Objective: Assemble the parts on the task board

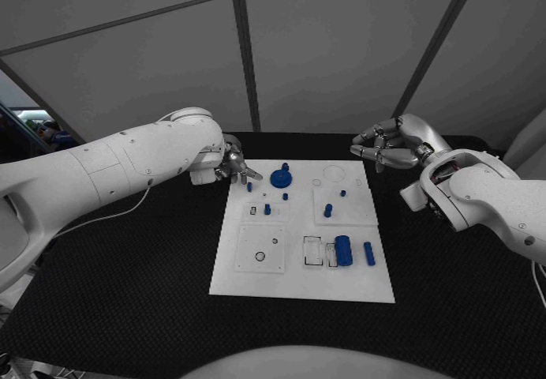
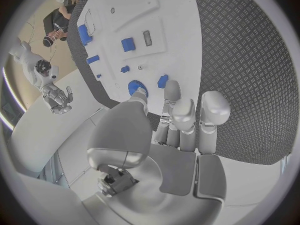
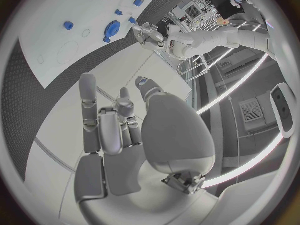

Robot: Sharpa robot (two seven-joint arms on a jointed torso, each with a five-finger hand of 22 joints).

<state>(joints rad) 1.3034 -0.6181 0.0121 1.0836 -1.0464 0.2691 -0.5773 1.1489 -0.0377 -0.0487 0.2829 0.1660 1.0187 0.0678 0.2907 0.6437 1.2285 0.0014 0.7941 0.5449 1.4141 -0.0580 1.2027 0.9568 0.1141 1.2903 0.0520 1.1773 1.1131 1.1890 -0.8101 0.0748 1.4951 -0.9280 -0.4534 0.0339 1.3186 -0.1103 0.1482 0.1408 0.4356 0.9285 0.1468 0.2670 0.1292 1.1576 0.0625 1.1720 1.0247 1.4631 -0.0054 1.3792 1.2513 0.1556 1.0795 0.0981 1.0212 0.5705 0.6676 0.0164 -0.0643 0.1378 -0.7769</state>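
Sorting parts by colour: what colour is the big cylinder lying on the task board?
Blue cylinder, clearest in the head view.

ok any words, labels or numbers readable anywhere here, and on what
None can be read.
The task board shows only outlined recesses, no lettering.
The blue parts are plain.
The left hand and the right hand bear no legible marking.

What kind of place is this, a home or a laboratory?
Probably a robot test lab: a white task board with blue parts lies on a black table, grey partition panels stand behind it.
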